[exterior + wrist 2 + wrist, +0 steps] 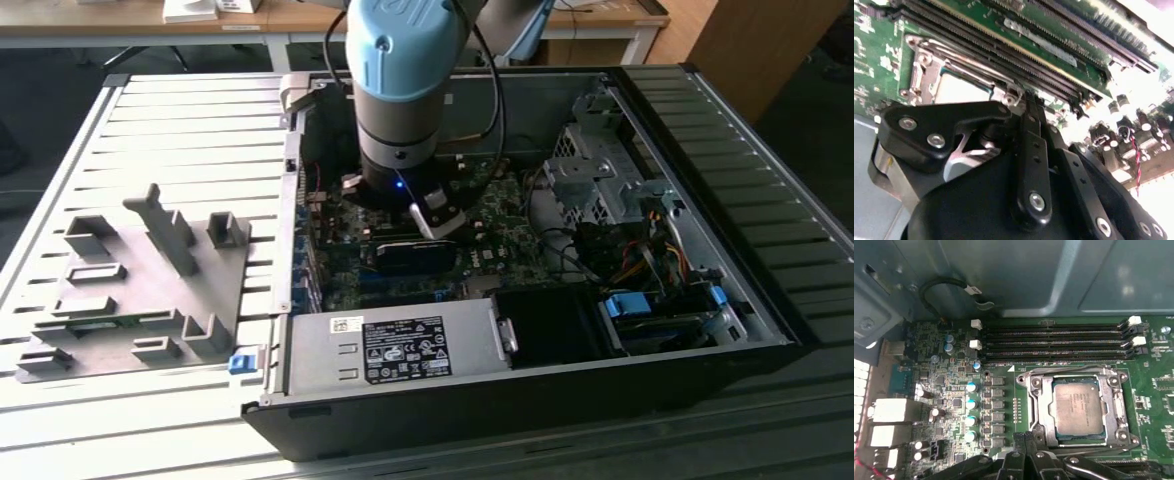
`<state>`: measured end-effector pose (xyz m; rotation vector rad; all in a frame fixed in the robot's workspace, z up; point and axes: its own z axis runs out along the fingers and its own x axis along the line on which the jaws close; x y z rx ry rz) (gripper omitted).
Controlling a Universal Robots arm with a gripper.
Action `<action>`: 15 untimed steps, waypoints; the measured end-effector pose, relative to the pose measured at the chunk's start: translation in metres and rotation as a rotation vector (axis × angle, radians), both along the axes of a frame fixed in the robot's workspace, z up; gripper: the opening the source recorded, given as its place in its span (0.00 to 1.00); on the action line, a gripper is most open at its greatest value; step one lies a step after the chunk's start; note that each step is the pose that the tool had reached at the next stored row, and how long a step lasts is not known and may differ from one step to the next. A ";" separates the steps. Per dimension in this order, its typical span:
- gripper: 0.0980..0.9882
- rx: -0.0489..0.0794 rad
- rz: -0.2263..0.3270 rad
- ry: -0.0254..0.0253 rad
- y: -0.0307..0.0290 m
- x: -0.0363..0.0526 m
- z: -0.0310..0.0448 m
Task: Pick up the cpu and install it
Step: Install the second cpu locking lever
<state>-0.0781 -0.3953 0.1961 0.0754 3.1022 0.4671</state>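
Black linkage bars of the gripper take up the near part of both wrist views, and the fingers run side by side with no gap between them, pressed together and holding nothing. In the second wrist view their tips reach the metal edge of the socket frame; whether they touch it I cannot tell.

Just beyond the fingertips in the first wrist view lies the cpu, a silvery-grey square with a thin greenish rim, seated flat inside the socket frame on the green motherboard. Nothing covers its top. In the second wrist view a pale corner of the chip shows within the frame.

Past the socket run four long dark memory slots with white clips at their ends, parallel to the frame's far edge. Beside the socket stand rows of small cylindrical capacitors.

In the exterior view the blue and grey arm reaches straight down into the open computer case, which lies on a slatted metal table. On the exterior view's left, close beside the case, rests a grey plastic fixture with raised blocks.
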 end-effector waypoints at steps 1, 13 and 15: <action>0.01 0.000 0.000 0.0001 -0.0001 -0.0001 0.0023; 0.01 0.002 0.000 0.0000 -0.0001 -0.0001 0.0266; 0.01 0.002 0.000 0.0000 -0.0001 0.0000 0.0286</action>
